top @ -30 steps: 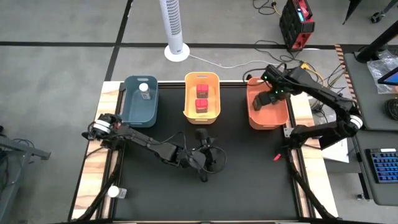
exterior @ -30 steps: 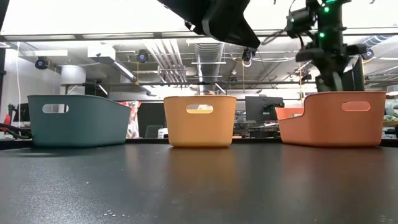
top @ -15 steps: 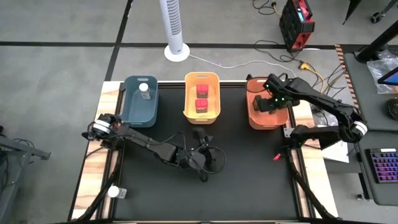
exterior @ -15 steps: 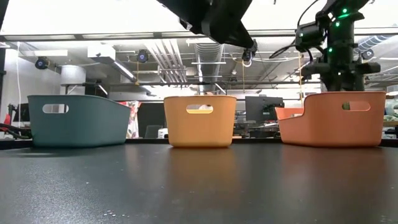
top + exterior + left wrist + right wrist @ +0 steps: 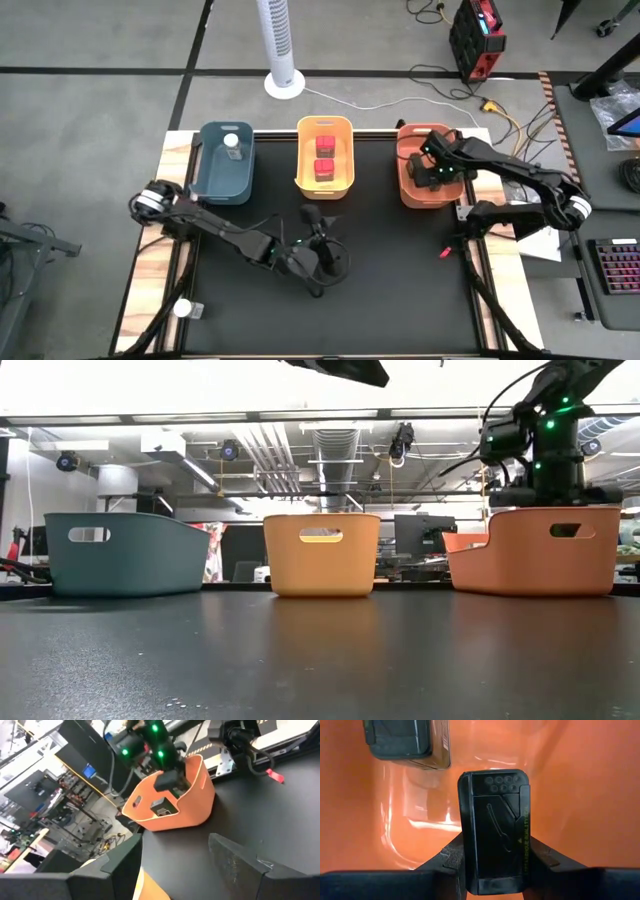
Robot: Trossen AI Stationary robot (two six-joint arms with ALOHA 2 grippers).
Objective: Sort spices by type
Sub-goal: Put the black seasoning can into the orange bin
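Three bins stand in a row on the far side of the table [image 5: 400, 290]. The yellow bin [image 5: 326, 156] is the reference point. It holds two red-lidded jars [image 5: 325, 156], one behind the other, close together.

The blue bin [image 5: 225, 162] stands to the left of the yellow bin. It holds one white-lidded jar [image 5: 232, 142] at its far end. A second white-lidded jar [image 5: 182, 309] lies well apart from the yellow bin, at the near left edge of the table, outside any bin.

The orange bin [image 5: 424, 193] stands to the right of the yellow bin. My right gripper [image 5: 496, 870] is lowered inside it. Its fingers are closed part-way on a black jar [image 5: 496, 827], one finger on each long side of the jar. A second black jar [image 5: 407, 742] lies on the orange floor beyond the held one, apart from it.

My left gripper [image 5: 322, 262] hangs over the bare table in front of the yellow bin. Its fingers [image 5: 235, 865] stand apart and hold nothing.
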